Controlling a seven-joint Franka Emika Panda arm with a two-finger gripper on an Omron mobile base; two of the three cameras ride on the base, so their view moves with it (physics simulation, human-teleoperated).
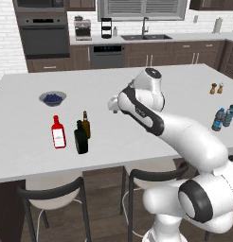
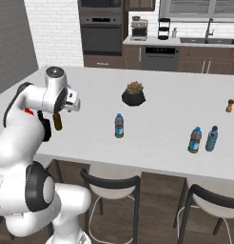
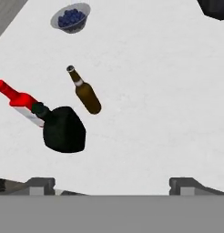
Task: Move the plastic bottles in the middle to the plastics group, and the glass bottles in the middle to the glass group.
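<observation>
Counter (image 1: 137,142): a white island top is carrying everything; dark stools are standing along its near edge.
Glass group: the red bottle (image 1: 58,132) with a white label and the slim brown bottle (image 1: 85,124) are standing near the left end of the counter.
Black bottle (image 1: 81,138): it is standing upright just in front of the brown bottle and just right of the red one, close to both; in the hand view it is overlapping the red bottle's base, so touching or apart cannot be told.
Bowl of berries (image 1: 52,98): it is sitting farther back on the counter, apart from the three bottles.
Plastics group: one blue-labelled water bottle and one plain bluish bottle are standing side by side near the right end.
Middle bottle: a single water bottle (image 2: 119,126) is standing alone between the two groups, in front of a dark potted plant (image 2: 133,94).
Shakers (image 1: 216,88): two small ones are standing toward the far right, beyond the water bottles.
Gripper (image 3: 111,184): it is hovering above the counter, jaws spread wide with nothing between them, looking down on the glass cluster.
In the way: the arm's white links are blocking the counter's middle in the left base view, hiding the lone bottle and plant.
View differences: the right base view is showing the middle bottle and plant, while the arm there is covering most of the glass cluster; the hand view is showing the black bottle from above.
</observation>
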